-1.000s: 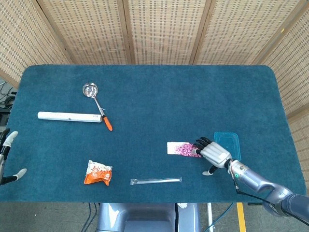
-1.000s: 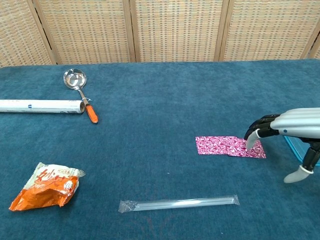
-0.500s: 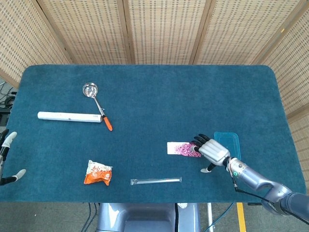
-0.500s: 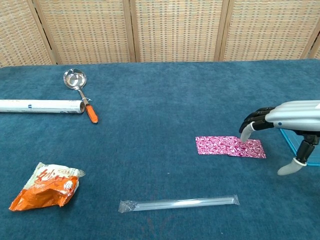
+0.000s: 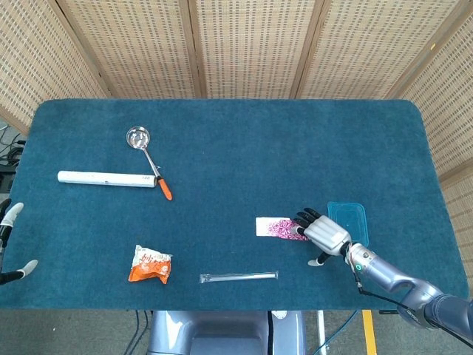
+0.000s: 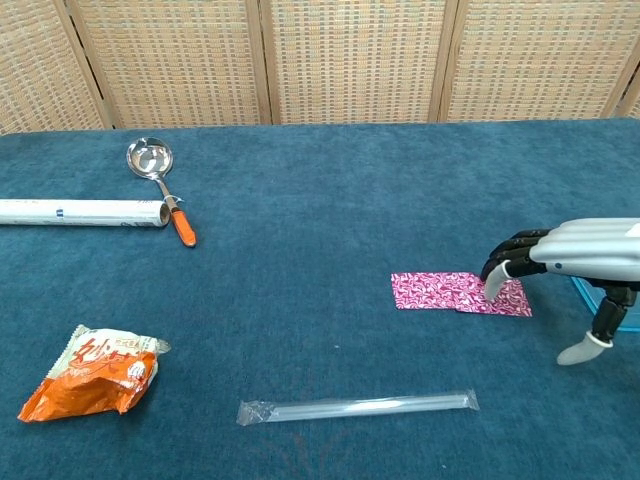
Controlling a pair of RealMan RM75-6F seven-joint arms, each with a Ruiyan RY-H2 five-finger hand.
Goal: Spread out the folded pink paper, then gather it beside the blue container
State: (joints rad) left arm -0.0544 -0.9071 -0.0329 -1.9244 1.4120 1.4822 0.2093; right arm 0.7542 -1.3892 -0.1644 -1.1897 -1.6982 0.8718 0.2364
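Nearest me on the blue worktop (image 6: 330,200) lies a clear plastic tube (image 6: 357,408), flat along the front edge, with an orange snack packet (image 6: 90,373) off to its left. On my right side, the right robot hand (image 6: 566,262) hangs over the right end of the pink paper (image 6: 460,294); its fingers (image 6: 497,277) curl downward onto that end, thumb apart below, and it grips nothing that I can see. The paper lies flat on the worktop, a long patterned strip, with a white part showing at its left end in the head view. Just to its right sits the blue container (image 5: 348,220), close beside the hand. The left robot hand (image 5: 10,242) shows only at the left edge of the head view, off the worktop, fingers apart and empty. Farther back on the left lie a white roll (image 6: 82,212) and a metal ladle (image 6: 160,182) with an orange handle tip.
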